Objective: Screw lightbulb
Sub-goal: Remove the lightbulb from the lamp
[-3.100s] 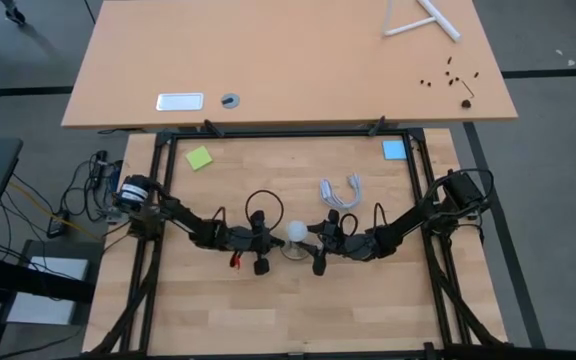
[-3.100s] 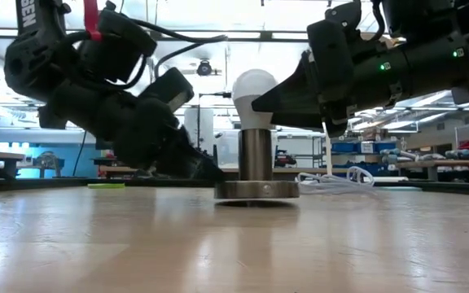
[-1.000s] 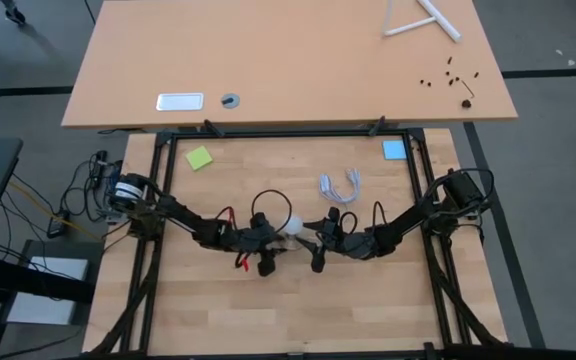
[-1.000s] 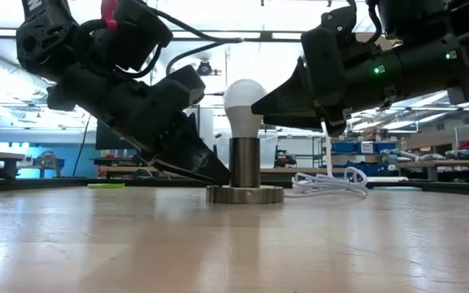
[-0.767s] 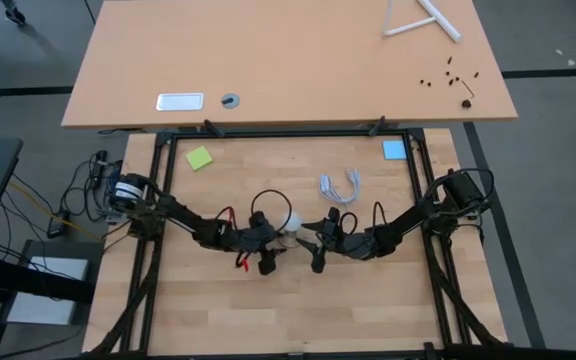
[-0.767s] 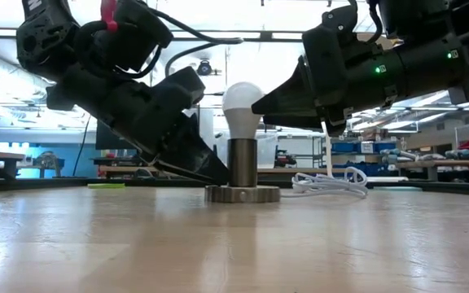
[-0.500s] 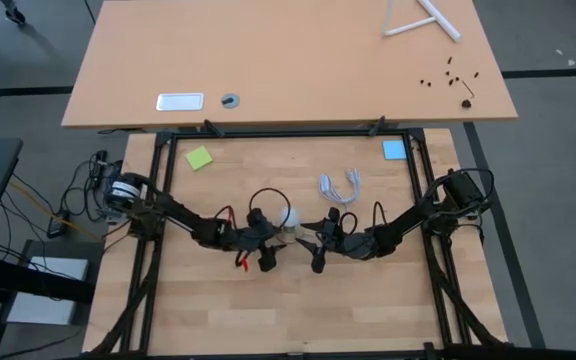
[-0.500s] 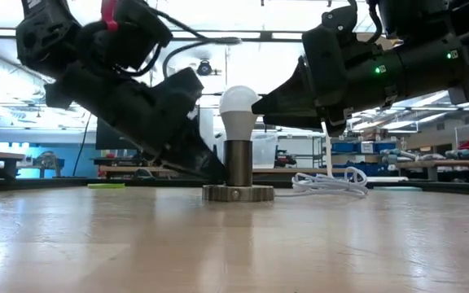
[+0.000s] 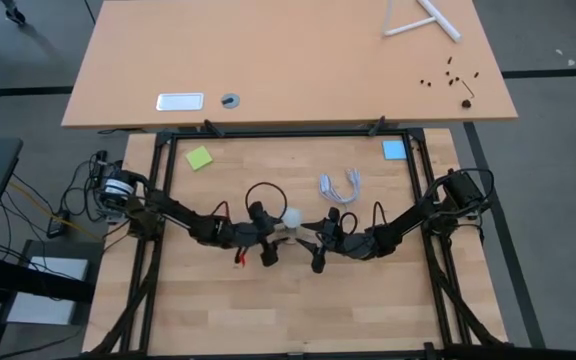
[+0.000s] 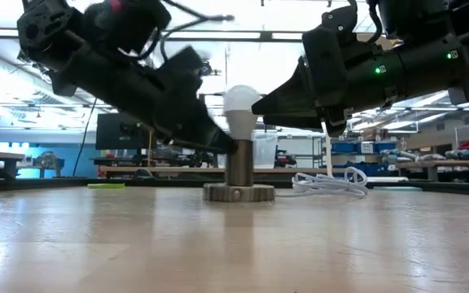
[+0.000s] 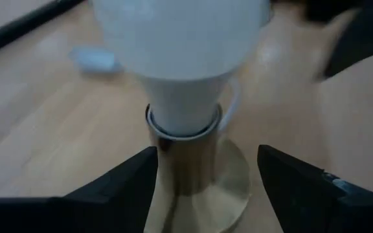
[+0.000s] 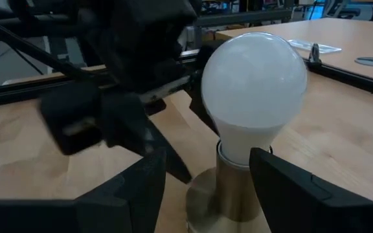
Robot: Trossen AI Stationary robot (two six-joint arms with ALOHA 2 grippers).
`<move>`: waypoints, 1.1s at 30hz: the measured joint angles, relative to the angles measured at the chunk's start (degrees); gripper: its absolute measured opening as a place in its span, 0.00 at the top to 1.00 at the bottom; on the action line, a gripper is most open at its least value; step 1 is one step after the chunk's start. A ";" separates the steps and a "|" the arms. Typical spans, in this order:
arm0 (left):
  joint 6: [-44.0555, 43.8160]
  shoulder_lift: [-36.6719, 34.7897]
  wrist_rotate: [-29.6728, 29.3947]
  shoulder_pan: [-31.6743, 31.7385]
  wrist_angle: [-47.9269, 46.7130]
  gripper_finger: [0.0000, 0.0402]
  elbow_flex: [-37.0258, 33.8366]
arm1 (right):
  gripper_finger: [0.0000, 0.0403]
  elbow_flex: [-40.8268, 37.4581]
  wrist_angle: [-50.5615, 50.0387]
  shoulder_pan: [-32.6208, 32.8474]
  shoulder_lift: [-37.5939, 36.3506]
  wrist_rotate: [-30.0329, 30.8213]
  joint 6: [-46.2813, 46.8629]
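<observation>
High view: the lightbulb [image 9: 293,217] sits between the left claw [image 9: 271,236] and right claw [image 9: 310,238]. Low view: it stands upright in the socket [image 10: 238,177]. Wrist views: both claws spread, released, flanking the socket, apart

Lightbulb [image 10: 241,108]: white, frosted, pear-shaped (globe uppermost)
Pose: upright
Place: seated in a metal socket [image 10: 238,176], mid-table

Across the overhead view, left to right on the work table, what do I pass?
Green sticky note → left tool → lightbulb → right tool → coiled white cord → blue sticky note.
</observation>
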 joint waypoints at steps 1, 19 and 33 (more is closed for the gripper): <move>1.25 -0.02 0.89 0.04 1.51 0.32 0.00 | 0.43 0.00 -0.01 0.00 0.00 0.00 -0.04; 4.12 9.16 5.84 3.34 17.13 0.33 -0.02 | 0.43 0.00 0.01 -0.02 0.00 -0.07 -0.41; 6.78 8.84 4.39 3.27 15.47 0.62 -0.02 | 0.43 -0.04 -0.17 0.48 -0.66 -0.35 -0.02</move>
